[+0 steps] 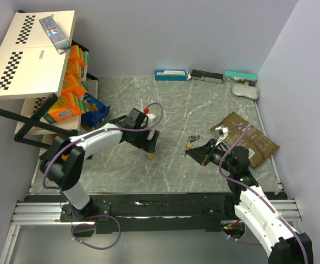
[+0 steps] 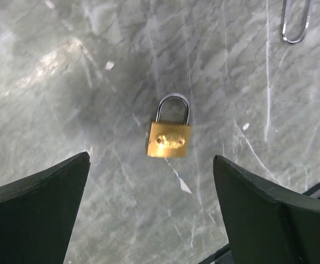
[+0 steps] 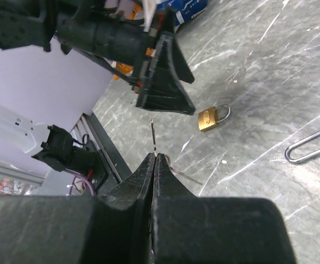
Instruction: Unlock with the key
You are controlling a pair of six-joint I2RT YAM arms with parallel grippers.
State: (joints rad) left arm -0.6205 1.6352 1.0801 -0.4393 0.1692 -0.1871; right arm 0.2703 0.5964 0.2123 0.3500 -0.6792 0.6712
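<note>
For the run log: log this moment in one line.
left gripper: open over padlock | right gripper: shut on key | padlock: on table, shackle shut

A grey, white-veined marble-patterned tabletop (image 1: 204, 104) is closed in behind and on both sides by plain pale lilac walls (image 1: 176, 33). At its left edge stands a white slanted shelf rack with black checkerboard markers (image 1: 31, 55), stocked with orange snack packets (image 1: 72, 91). Along its far edge lie a blue-and-white box (image 1: 171, 74), a black box (image 1: 207, 76) and a teal box (image 1: 240, 76). Soft light leaves a faint sheen on the tabletop.
</note>
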